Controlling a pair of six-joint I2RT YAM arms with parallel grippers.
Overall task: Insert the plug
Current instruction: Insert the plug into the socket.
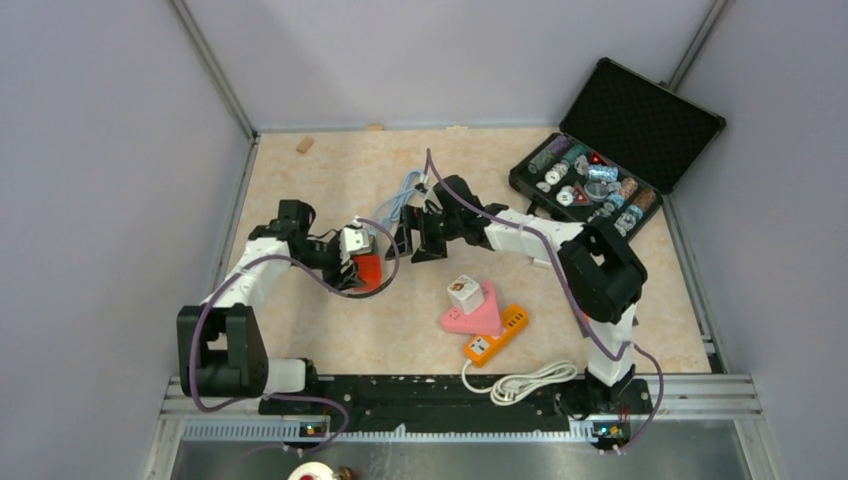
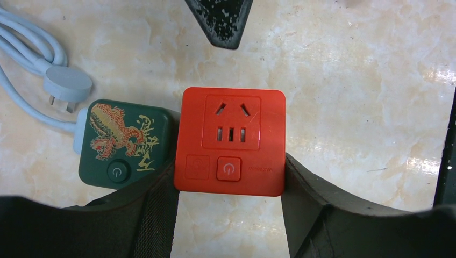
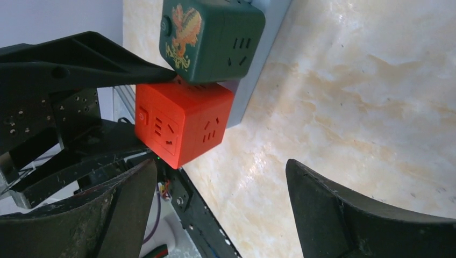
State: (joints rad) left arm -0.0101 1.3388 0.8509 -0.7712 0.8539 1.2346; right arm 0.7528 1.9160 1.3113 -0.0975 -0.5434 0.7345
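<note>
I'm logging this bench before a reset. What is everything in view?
red cube socket: one, red, left of centre
green cube socket: one, dark green, against the red one
white plug: one, on pale cable, beside the green cube
pink strip: one, near centre, white cube on top
orange strip: one, beside pink
white cord: one, near edge
black case: one, open, far right
left gripper: shut on the red cube socket
right gripper: open, empty

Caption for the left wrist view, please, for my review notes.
Left hand grips the red cube socket; green dragon-print cube beside it, white plug lying unplugged.
</note>
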